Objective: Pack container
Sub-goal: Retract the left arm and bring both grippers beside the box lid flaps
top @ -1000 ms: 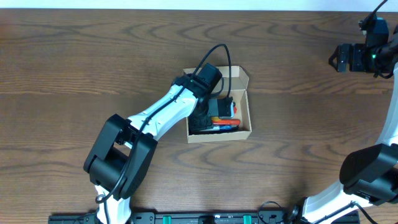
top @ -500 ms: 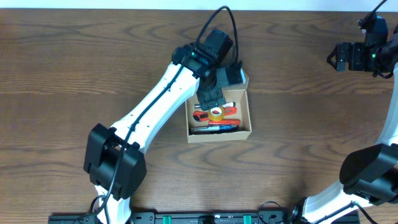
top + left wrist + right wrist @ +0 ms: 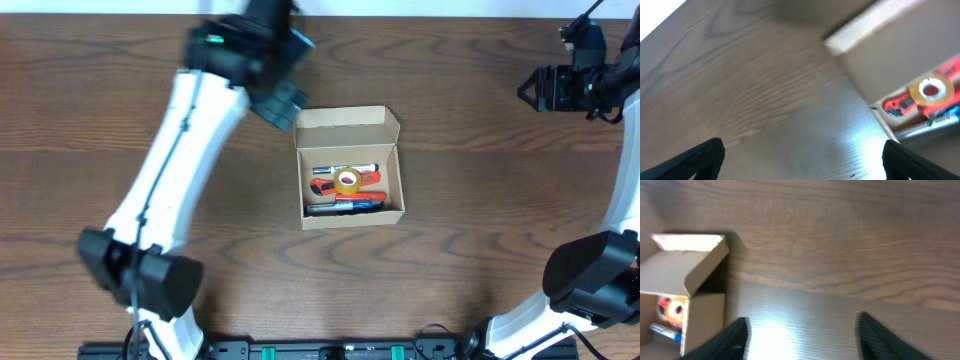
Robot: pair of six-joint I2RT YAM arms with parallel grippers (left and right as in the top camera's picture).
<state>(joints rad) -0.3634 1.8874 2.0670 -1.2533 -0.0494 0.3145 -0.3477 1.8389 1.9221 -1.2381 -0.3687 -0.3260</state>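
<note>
The container (image 3: pixel 391 186), a small tan cardboard box, sits mid-table with its flap lid (image 3: pixel 345 121) folded back. Inside lie a yellow tape roll (image 3: pixel 347 181), a red tool (image 3: pixel 325 185), and markers (image 3: pixel 345 206) along the near wall. My left gripper (image 3: pixel 281 101) hangs open just off the box's far left corner, holding nothing. The left wrist view has bare wood between the fingers (image 3: pixel 696 159), with the container (image 3: pixel 890 62) and tape roll (image 3: pixel 931 90) at upper right. My right gripper (image 3: pixel 528 91) is open and empty far to the right. Its wrist view shows the container (image 3: pixel 702 312) at left.
The brown wood table (image 3: pixel 480 220) surrounds the box on all sides. The left arm's white links (image 3: pixel 165 190) slant across the table's left half. The right arm's base (image 3: pixel 590 285) stands at the near right corner. A pale strip borders the table's far edge.
My left gripper has risen out of the container and swung up and left, opening wide. The tape roll now lies uncovered in the box. My right gripper has shifted slightly left.
</note>
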